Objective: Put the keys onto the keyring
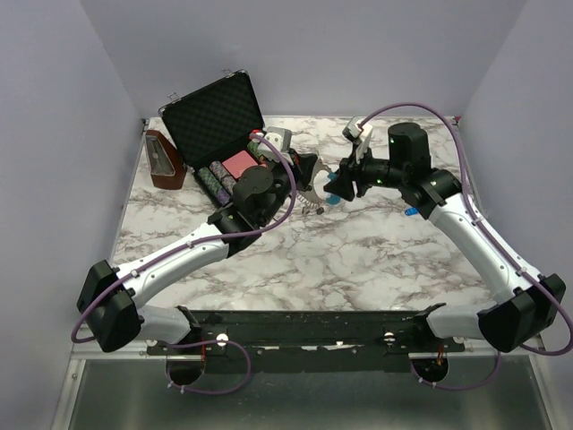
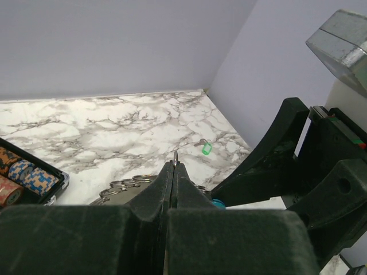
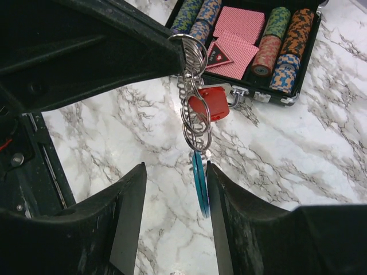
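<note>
The keyring [image 3: 195,123] is a chain of silver coils hanging from my left gripper [image 2: 174,163], which is shut on its top ring [image 2: 175,155]. A red key [image 3: 210,103] hangs among the coils. The keyring's blue curved section [image 3: 199,183] hangs at the bottom, between the fingers of my right gripper [image 3: 175,166], which is open, with the blue part close to the right finger [image 3: 221,195]. In the top view the left gripper [image 1: 312,184] and the right gripper [image 1: 339,184] face each other above mid-table. A small blue-headed key [image 1: 409,212] lies on the marble to the right; another key, a green one, shows in the left wrist view [image 2: 207,148].
An open black case [image 1: 213,121] with poker chips [image 3: 279,43] and red cards [image 3: 238,34] stands at the back left. A brown wedge-shaped object [image 1: 165,161] stands left of it. Lilac walls close in the marble table [image 1: 358,251] on three sides.
</note>
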{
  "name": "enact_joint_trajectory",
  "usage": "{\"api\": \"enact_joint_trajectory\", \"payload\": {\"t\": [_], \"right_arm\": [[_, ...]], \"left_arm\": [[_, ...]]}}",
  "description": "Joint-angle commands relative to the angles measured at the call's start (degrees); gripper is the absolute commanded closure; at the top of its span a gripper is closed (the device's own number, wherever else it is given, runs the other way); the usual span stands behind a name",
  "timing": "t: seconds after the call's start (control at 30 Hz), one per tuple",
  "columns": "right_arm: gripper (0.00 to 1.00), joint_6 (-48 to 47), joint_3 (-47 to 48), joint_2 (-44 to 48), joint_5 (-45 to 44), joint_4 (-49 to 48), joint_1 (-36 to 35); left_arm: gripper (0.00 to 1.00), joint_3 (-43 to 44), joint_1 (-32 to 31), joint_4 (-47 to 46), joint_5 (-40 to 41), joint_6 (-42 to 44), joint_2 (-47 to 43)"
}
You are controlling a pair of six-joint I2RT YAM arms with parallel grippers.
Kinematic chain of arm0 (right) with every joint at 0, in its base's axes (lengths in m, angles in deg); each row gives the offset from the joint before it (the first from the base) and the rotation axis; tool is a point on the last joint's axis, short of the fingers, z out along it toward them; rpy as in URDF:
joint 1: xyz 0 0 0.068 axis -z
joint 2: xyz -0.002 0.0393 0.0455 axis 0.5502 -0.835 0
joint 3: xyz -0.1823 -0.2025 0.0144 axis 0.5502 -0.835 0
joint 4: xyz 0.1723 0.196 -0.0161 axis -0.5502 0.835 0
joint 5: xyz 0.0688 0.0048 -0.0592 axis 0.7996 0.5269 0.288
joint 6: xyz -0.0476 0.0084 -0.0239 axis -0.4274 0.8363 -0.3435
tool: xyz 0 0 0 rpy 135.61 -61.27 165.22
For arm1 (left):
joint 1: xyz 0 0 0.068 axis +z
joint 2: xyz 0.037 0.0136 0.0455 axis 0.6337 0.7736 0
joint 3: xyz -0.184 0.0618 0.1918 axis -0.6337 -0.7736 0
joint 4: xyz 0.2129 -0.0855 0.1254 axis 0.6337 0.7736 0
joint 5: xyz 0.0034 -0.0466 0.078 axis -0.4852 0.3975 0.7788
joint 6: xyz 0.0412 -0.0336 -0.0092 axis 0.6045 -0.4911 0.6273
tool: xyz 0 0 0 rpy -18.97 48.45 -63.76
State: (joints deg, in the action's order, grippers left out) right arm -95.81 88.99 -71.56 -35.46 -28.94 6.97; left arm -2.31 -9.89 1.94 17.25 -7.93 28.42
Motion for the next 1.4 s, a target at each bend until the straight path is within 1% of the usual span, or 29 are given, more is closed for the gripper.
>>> {"api": "enact_joint_trajectory", "payload": {"t": [0.0, 0.03, 0.1, 0.17, 0.2, 0.27, 0.3, 0.43, 0.47, 0.57, 0.6, 0.63, 0.73, 0.77, 0.83, 0.9, 0.93, 1.03, 1.2, 1.3, 1.37], "right_arm": [[0.46, 0.0, -0.8, -1.9, -3.0, -3.0, -0.8], [0.47, -0.1, -0.8, -2.5, -3.1, -3.1, -0.8], [0.53, -0.6, -0.6, -3.0, -3.5, -3.1, -0.8], [0.68, -1.7, -0.6, -3.0, -3.6, -2.6, -0.7], [0.79, -2.0, -0.6, -2.9, -3.5, -2.4, -0.8], [0.95, -3.1, -0.6, -2.4, -2.8, -1.6, -0.7], [0.99, -3.8, -0.8, -1.9, -2.5, -1.3, -0.8], [0.99, -6.7, -0.8, -0.9, -2.7, 1.1, -0.2], [0.99, -7.0, -0.8, -0.9, -2.9, 1.3, 0.4], [0.99, -7.9, -1.0, -1.2, -5.3, 1.9, 2.8], [0.99, -8.5, -1.2, -1.2, -7.0, 1.8, 3.5], [0.99, -9.1, -1.5, -1.4, -8.7, 1.7, 4.3], [0.99, -11.9, -1.7, -1.9, -15.7, 0.6, 7.3], [0.99, -13.5, -1.7, -2.3, -18.4, -0.1, 8.5], [0.99, -18.1, -2.1, -3.3, -26.5, -3.1, 9.9], [0.99, -23.6, -3.5, -5.0, -35.5, -8.6, 11.6], [0.99, -25.9, -3.9, -6.0, -38.6, -11.4, 12.9], [0.99, -32.2, -3.3, -10.5, -42.6, -17.3, 15.6], [0.99, -39.5, -3.1, -19.8, -46.5, -28.7, 16.9], [0.99, -41.3, -0.9, -26.6, -48.9, -33.6, 16.9], [0.94, -40.3, 1.1, -30.2, -48.6, -33.0, 16.9]], "left_arm": [[1.00, 2.3, -0.3, -1.7, 1.2, -1.5, 0.4], [1.00, 2.3, -0.3, -1.8, 1.0, -1.8, 0.4], [1.00, 2.1, -0.3, -1.8, 0.8, -2.1, 0.3], [1.00, 1.7, -0.3, -1.8, 0.6, -2.1, 0.1], [1.00, 1.4, -0.2, -1.8, 0.7, -2.1, -0.2], [1.00, 0.7, 0.0, -1.8, 0.7, -2.1, -0.6], [1.00, 0.2, 0.2, -1.8, 0.5, -2.2, -0.6], [1.00, -1.7, 1.1, -2.8, -2.0, -4.1, -1.4], [0.93, -2.0, 1.5, -2.9, -3.1, -4.4, -1.6], [0.46, -3.2, 2.2, -3.1, -6.2, -5.2, -2.7], [0.35, -3.7, 2.5, -3.2, -6.8, -5.2, -3.3], [0.24, -4.2, 2.6, -3.0, -7.3, -5.1, -4.2], [0.01, -6.6, 3.6, -1.8, -8.3, -3.7, -8.1], [0.01, -7.5, 4.1, -1.0, -8.6, -3.0, -9.6], [0.01, -9.9, 5.7, 0.6, -10.5, -1.9, -13.1], [0.01, -13.2, 8.4, 2.7, -13.4, -1.7, -16.9], [0.01, -14.6, 10.0, 4.1, -14.9, -1.7, -19.0], [0.01, -18.9, 13.6, 8.2, -17.3, -0.6, -26.4], [0.01, -23.4, 16.8, 16.2, -16.6, 3.7, -37.5], [0.01, -24.7, 17.8, 20.7, -16.2, 5.3, -42.6], [0.01, -25.4, 18.0, 23.7, -16.4, 5.6, -45.1]]}}
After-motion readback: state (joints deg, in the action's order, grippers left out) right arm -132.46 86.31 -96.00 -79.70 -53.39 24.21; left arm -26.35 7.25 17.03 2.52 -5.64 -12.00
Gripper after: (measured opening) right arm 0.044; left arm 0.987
